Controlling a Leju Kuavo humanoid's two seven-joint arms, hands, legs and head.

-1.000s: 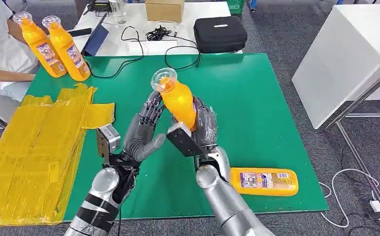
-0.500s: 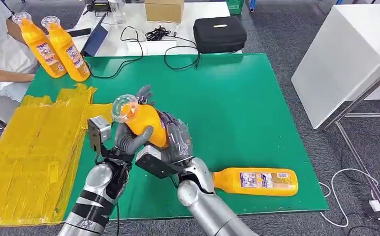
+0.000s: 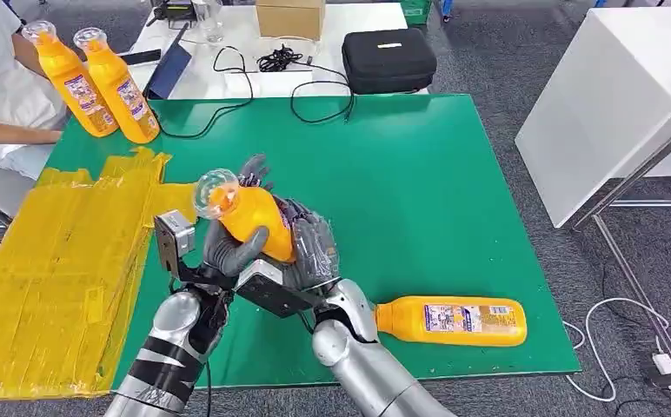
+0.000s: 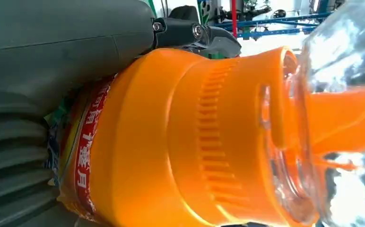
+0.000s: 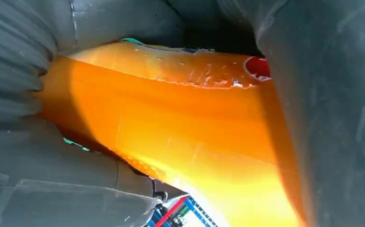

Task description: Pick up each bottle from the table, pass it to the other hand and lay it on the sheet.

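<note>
Since a moment ago the bottle point(image 3: 249, 221) has tilted toward the sheet point(image 3: 54, 261); left hand point(image 3: 232, 248) and right hand point(image 3: 306, 252) both clasp it, handover underway.

Even, bright overhead light in the head view, sharp, with soft shadows on the green surface point(image 3: 454, 174). Both wrist views are close and blurred; the left one shows blown-out glare at its background.

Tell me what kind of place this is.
Probably a robotics lab or test workspace: a green mat with a yellow sheet taped down as a staging surface, loose cables and a black equipment case behind.
</note>
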